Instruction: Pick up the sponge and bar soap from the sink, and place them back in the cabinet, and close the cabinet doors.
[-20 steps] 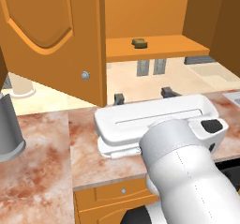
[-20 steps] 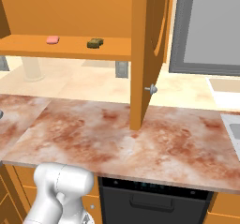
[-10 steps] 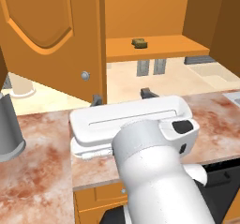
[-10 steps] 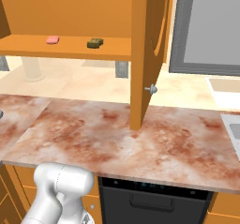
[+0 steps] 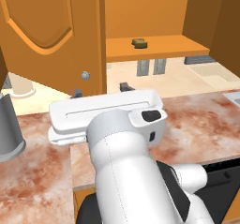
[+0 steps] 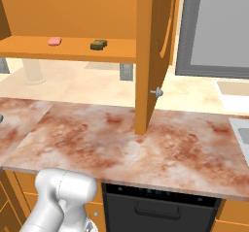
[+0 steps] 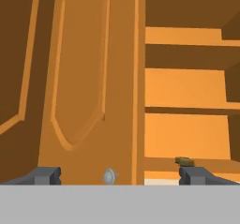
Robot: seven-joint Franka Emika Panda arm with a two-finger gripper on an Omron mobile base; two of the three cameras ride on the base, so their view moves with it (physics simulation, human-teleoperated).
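The mustard sponge (image 6: 98, 44) and the pink bar soap (image 6: 54, 41) both lie on the wooden shelf (image 6: 73, 50) of the open cabinet. From the left base view the sponge (image 5: 139, 42) shows on that shelf. My gripper (image 5: 101, 90) hangs open and empty above the counter, right before the knob (image 5: 85, 75) of the left cabinet door (image 5: 51, 31). In the hand view the gripper (image 7: 120, 176) faces this door's arched panel (image 7: 79, 92), with the knob (image 7: 109, 175) between the fingertips and the sponge (image 7: 185, 161) to the right. The right door (image 6: 148, 56) stands open edge-on. The sink's basins are out of view.
A marbled reddish counter (image 6: 121, 139) runs under the cabinet. On its left stands a grey cylinder (image 5: 7, 129). Below the counter's front sits a black appliance (image 6: 155, 209). A pale grey rim (image 6: 243, 129) shows at the counter's far right.
My hand has swung left across the counter and now sits in front of the left door's knob. Sponge, soap and both doors have not moved.
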